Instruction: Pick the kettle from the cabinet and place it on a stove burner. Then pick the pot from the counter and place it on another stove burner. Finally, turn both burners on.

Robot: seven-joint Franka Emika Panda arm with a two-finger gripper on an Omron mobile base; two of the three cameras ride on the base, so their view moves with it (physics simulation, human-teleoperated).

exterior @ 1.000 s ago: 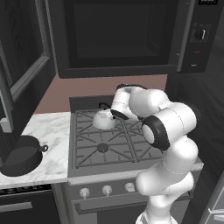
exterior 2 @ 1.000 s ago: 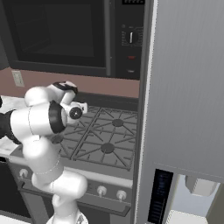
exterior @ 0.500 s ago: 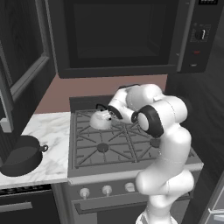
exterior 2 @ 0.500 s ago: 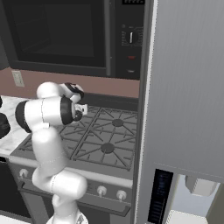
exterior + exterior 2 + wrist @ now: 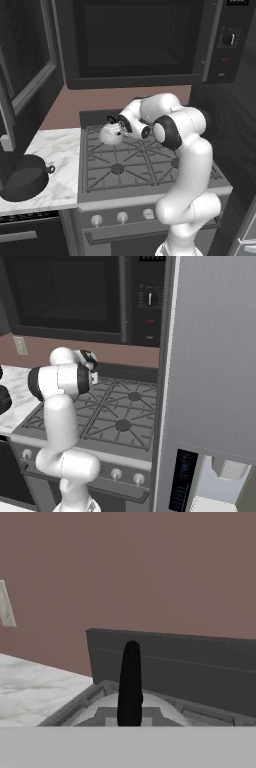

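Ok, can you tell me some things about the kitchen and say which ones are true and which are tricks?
1. The kettle is over the back left of the stove. True.
2. The pot is on a burner. False: it sits on the counter, left of the stove.
3. The end effector is shut on the kettle's handle. True.
4. The microwave is under the stove. False: it hangs above it.
5. The kettle is black all over. False: its body is shiny white-silver; the handle is black.
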